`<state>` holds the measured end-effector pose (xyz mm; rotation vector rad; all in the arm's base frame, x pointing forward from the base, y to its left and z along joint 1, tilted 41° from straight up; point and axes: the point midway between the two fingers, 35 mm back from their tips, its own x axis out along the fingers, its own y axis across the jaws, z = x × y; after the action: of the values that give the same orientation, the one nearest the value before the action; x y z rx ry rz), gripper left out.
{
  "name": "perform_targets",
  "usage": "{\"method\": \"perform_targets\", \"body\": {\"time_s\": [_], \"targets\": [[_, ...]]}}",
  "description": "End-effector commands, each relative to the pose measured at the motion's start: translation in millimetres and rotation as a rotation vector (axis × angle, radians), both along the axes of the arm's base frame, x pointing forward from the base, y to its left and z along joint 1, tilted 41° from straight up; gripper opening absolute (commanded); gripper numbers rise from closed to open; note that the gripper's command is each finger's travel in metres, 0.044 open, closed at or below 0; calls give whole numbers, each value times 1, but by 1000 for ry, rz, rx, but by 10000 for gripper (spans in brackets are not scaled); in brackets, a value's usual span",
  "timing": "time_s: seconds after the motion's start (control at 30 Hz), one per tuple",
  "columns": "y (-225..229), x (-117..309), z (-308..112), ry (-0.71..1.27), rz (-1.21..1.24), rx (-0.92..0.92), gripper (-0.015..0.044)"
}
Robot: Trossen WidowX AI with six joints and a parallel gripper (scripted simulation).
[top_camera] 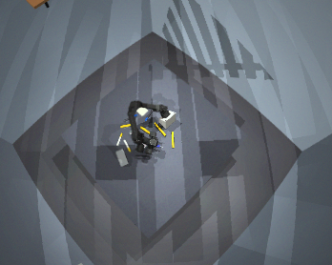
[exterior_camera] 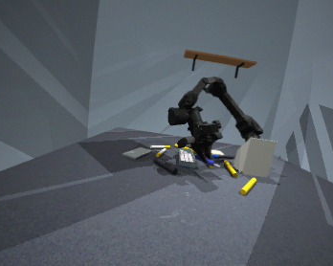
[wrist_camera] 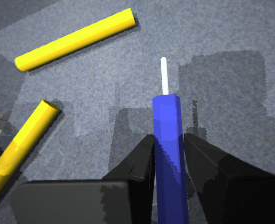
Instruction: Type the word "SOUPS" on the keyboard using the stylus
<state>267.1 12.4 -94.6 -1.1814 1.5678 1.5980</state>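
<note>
The blue stylus [wrist_camera: 168, 117] [exterior_camera: 205, 161] with a thin white tip is between my gripper's fingers. My gripper [wrist_camera: 168, 140] [exterior_camera: 208, 160] is shut on it. In the wrist view the stylus points away from me, and a thin shadow lies apart from it on the right, so it is a little above the desk. The keyboard [exterior_camera: 186, 156], a small grey block with pale keys, stands just left of the gripper in the exterior view. The keyboard is not in the wrist view, and the arm hides it in the top view. Its letters are too small to read.
Yellow sticks [wrist_camera: 75, 40] [exterior_camera: 248, 186] [top_camera: 173, 139] lie around the gripper. A black cylinder [exterior_camera: 166, 166] lies in front of the keyboard. A grey slab [exterior_camera: 137, 153] [top_camera: 122, 157] lies to its left. A pale box [exterior_camera: 258, 159] [top_camera: 168, 120] stands by the arm's base. A brown shelf [exterior_camera: 219, 58] hangs behind.
</note>
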Motion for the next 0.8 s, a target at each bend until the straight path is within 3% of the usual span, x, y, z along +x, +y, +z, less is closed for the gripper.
{"method": "perform_targets", "body": {"time_s": [0.0,0.77], "targets": [[-8,5,11,-43,-192,-39,0],[-53,17,66,-165,-1193,-250,0]]}}
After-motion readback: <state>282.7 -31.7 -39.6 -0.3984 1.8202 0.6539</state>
